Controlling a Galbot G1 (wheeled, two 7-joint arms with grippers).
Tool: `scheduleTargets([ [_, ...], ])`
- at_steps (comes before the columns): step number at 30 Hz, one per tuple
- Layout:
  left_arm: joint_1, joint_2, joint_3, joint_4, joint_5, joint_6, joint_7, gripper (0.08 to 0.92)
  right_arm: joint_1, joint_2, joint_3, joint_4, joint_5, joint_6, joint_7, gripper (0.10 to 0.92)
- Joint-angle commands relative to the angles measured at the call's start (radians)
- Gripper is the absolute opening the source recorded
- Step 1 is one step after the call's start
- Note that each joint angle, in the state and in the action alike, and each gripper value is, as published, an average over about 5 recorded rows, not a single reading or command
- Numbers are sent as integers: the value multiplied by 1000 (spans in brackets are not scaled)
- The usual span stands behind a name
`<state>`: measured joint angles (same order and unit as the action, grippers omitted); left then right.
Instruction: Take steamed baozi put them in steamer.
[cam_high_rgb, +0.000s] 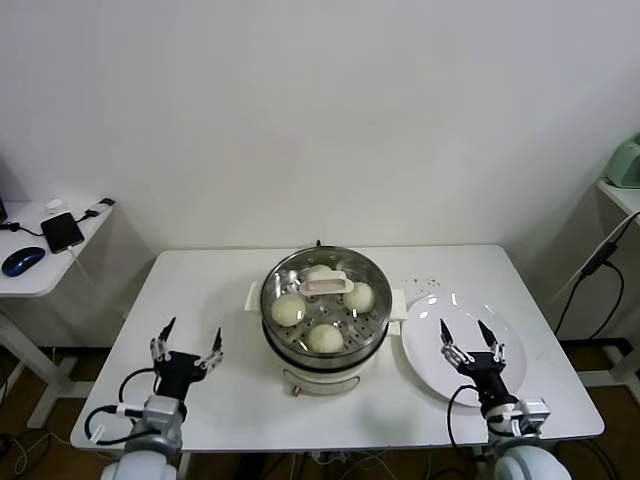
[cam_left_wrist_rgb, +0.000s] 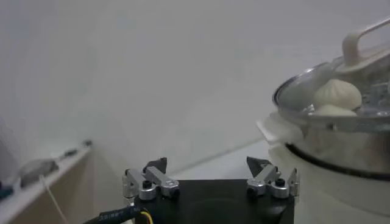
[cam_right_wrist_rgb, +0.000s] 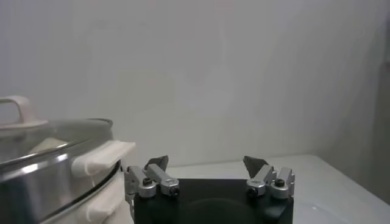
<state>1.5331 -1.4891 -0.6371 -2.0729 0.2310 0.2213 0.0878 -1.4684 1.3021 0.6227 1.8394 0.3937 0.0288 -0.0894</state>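
The steamer (cam_high_rgb: 325, 345) stands mid-table with a glass lid (cam_high_rgb: 328, 284) on top. Several cream-white baozi (cam_high_rgb: 288, 311) lie inside on the perforated tray, under the lid. In the left wrist view the steamer (cam_left_wrist_rgb: 341, 170) and two baozi (cam_left_wrist_rgb: 337, 94) show beside my left gripper (cam_left_wrist_rgb: 208, 165). My left gripper (cam_high_rgb: 189, 334) is open and empty over the table left of the steamer. My right gripper (cam_high_rgb: 466, 331) is open and empty above the white plate (cam_high_rgb: 440, 365). The right wrist view shows the steamer (cam_right_wrist_rgb: 55, 176) next to my right gripper (cam_right_wrist_rgb: 206, 161).
The white plate right of the steamer holds nothing. A side table (cam_high_rgb: 30, 270) at the far left carries a phone (cam_high_rgb: 62, 231), a blue mouse (cam_high_rgb: 22, 261) and cables. A cable (cam_high_rgb: 590, 270) hangs at the right, by another white surface.
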Motion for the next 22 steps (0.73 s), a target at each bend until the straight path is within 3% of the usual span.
scheduleTargets([
  [1, 63, -4, -64, 35, -221, -23, -28, 823, -55, -6, 6, 5, -14, 44, 6, 823],
  [22, 107, -13, -82, -64, -269, 7, -3, 823, -83, -6, 29, 16, -51, 49, 5, 823],
])
